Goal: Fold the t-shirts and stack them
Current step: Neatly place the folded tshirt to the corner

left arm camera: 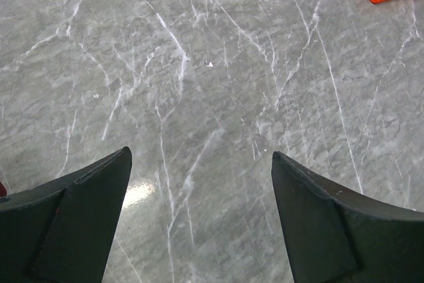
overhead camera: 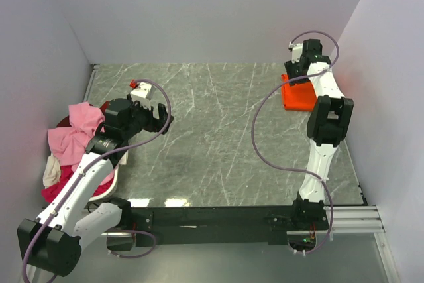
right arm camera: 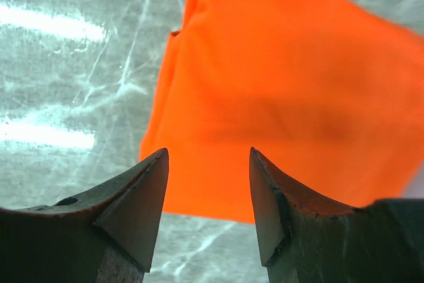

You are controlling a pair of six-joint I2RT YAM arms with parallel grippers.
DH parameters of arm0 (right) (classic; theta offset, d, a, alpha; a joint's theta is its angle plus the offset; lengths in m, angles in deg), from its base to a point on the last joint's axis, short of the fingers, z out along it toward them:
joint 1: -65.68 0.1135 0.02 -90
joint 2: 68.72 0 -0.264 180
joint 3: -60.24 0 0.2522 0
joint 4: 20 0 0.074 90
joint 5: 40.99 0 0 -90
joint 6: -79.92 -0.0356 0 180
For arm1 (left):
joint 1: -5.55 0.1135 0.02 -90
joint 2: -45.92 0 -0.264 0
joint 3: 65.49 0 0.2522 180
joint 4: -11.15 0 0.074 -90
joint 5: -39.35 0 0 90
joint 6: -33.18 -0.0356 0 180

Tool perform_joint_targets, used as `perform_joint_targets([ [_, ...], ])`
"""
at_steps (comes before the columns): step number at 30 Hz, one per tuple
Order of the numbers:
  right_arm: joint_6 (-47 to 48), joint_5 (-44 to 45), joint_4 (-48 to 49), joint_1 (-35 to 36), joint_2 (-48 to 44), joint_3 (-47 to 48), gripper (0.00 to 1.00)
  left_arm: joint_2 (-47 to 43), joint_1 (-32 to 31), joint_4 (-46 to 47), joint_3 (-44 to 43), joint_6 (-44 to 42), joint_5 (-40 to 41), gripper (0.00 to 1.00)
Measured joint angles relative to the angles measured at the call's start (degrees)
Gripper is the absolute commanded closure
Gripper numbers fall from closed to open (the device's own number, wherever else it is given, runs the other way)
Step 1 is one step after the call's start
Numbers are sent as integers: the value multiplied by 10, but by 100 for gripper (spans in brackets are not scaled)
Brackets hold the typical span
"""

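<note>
Only the top view catches the pink t-shirts (heaped at left).

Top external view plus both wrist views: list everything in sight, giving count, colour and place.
folded cotton t-shirt: one, bright orange, far right of the table, below the right arm's jaws
heap of loose soft t-shirts: count unclear, pink, magenta and cream-white, left edge of the table
marble-patterned tabletop: one, grey with white veins, centre
plain walls: white, far side and both flanks
mounting rail: one, black, near edge
left arm: one, white and black, beside the heap; jaws wide apart over bare table
right arm: one, white and black, reaching far right; jaws apart, gripping nothing
</note>
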Motion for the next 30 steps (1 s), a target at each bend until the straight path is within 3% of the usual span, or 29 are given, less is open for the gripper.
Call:
perform_joint_targets([
  [11, -32, -17, -48, 13, 85, 28, 48, 0, 0, 0, 1, -2, -1, 9],
  [17, -29, -19, -57, 22, 87, 24, 86, 0, 0, 0, 1, -2, -1, 9],
  [22, -22, -21, -53, 25, 82, -2, 97, 0, 0, 0, 1, -2, -1, 8],
  [28, -13, -30, -56, 31, 68, -24, 94, 0, 0, 0, 1, -3, -5, 8],
  [30, -11, -31, -57, 34, 63, -31, 82, 0, 0, 0, 1, -3, -5, 8],
])
